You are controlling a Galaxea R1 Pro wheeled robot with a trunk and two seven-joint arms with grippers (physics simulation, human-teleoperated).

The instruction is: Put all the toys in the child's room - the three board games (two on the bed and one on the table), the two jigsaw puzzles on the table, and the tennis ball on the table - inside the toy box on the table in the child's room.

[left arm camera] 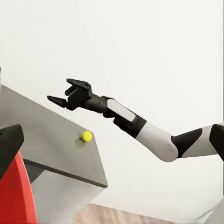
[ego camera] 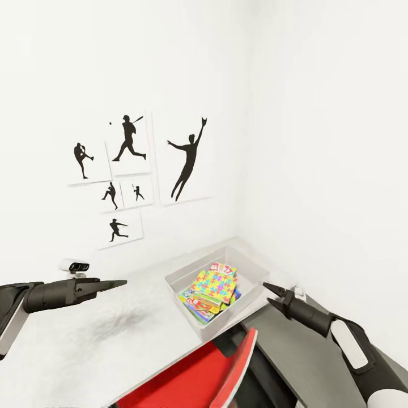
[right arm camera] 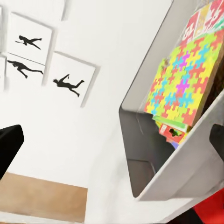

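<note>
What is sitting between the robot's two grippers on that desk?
In the head view, the toy box lies between the left gripper and right gripper, with a jigsaw puzzle on top inside it.

White wall point(ego camera: 317, 113), two faces meeting at corner. Six baseball-player silhouette pictures point(ego camera: 131, 144) clustered on left face: largest, a leaping catcher, at cluster's right. Red-and-white swivel chair point(ego camera: 198, 377) at lower edge, tucked against counter front. Small white-and-black camera point(ego camera: 74, 265) on left arm's wrist. Wood-plank floor point(right arm camera: 42, 196) below wall.
</note>
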